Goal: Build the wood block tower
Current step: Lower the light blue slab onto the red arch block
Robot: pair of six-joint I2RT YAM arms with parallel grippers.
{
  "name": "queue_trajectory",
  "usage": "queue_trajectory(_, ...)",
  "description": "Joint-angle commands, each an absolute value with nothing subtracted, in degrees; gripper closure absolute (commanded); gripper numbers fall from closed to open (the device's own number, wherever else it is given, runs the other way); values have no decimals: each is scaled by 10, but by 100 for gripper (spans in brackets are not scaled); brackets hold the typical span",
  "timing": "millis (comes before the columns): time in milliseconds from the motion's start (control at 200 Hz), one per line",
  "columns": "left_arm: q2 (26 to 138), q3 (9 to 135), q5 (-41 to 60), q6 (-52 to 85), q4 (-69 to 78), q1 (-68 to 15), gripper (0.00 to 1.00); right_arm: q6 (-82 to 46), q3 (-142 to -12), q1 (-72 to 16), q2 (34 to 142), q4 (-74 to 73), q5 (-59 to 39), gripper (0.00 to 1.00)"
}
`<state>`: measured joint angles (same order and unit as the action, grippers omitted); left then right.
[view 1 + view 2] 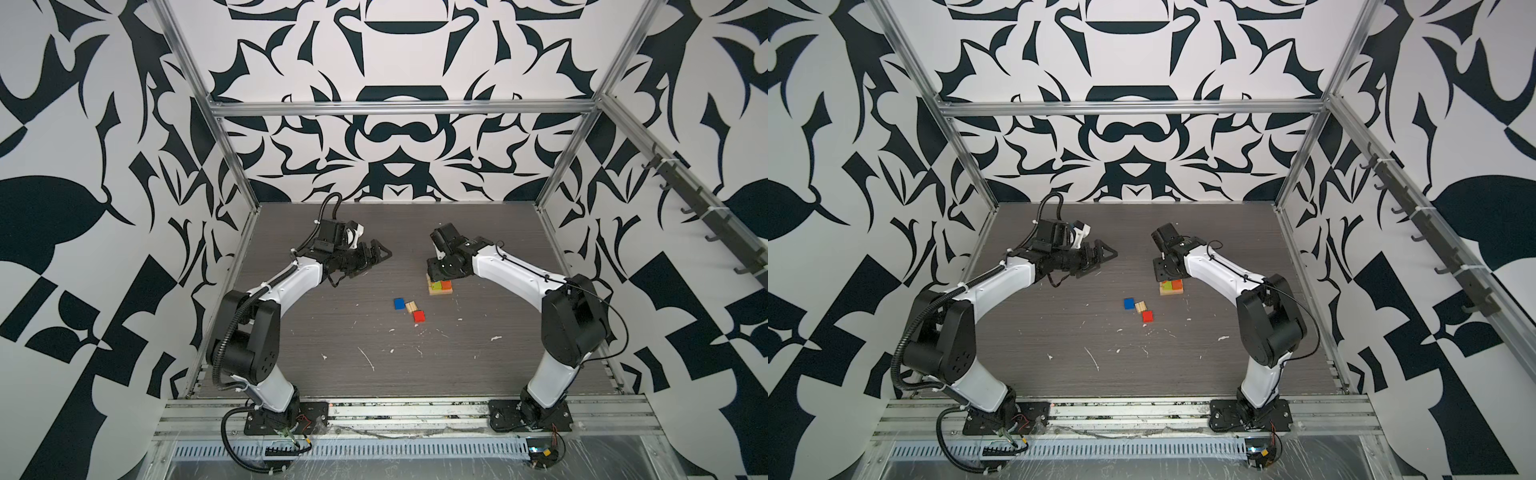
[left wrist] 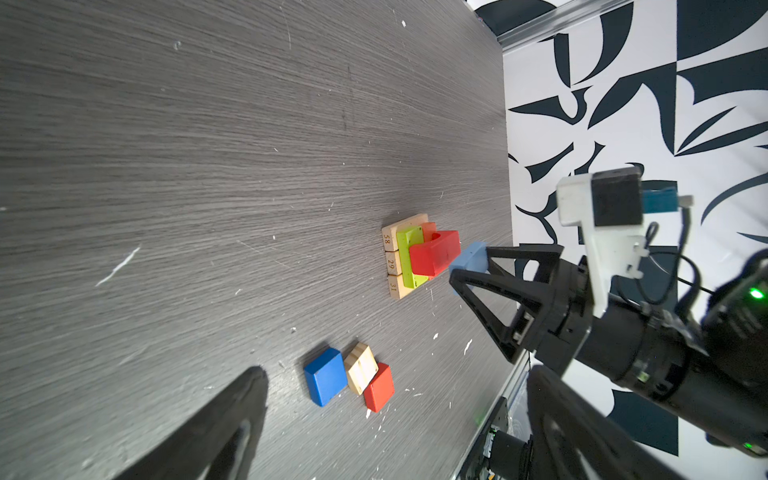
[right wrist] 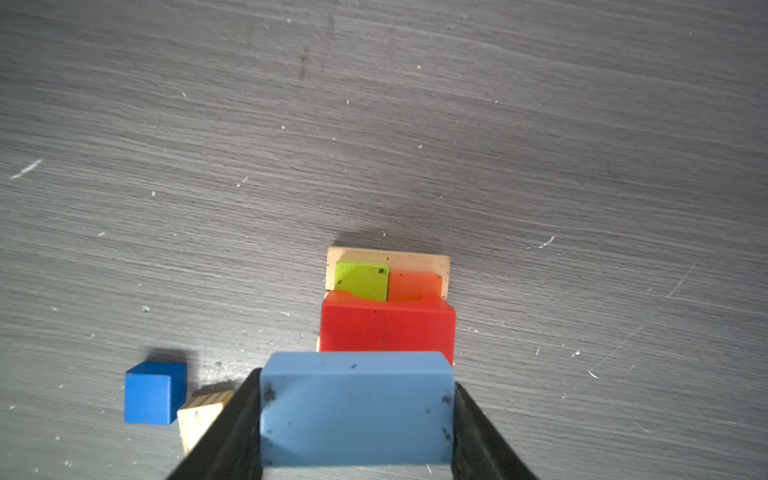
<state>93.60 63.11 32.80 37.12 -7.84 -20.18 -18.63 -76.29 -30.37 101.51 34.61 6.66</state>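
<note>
Nearest the arm bases, three loose pieces are lying in a touching row in both top views: a blue cube (image 1: 399,304), a tan block (image 1: 411,307) and a red block (image 1: 419,316). Just beyond them the wood block tower (image 1: 440,289) is standing under the right arm's wrist, which is hiding its top from above.

The wrist views are filling that gap. The right wrist view is showing the right gripper (image 3: 356,436) clamped on a light blue block (image 3: 357,399), one finger on each end, hovering over the tower's red notched block (image 3: 386,328). Whether those two blocks are touching cannot be told. Only the left wrist view is showing the base as three tan planks (image 2: 390,262) side by side, numbered 58, 29 and 31. They are carrying one lime green block (image 2: 405,245) and one orange block (image 2: 428,227), with the red notched one lying across them. That is making ten blocks in sight.

Farther back and to the left, the left gripper (image 1: 374,259) is hanging above the table, jaws spread wide, holding nothing. The table (image 1: 332,365) is showing dark grey wood grain flecked with white scuffs. Behind it, an aluminium frame (image 1: 399,107) is edging walls (image 1: 399,166) patterned in black and white.
</note>
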Motion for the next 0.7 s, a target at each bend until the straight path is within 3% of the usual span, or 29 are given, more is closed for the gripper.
queue_trajectory(0, 943, 644, 328, 372, -72, -205, 1, -176, -760, -299, 1007, 334, 76, 41)
queue_trajectory(695, 955, 647, 329, 374, -68, -209, 0, -174, -760, -291, 1027, 327, 77, 40)
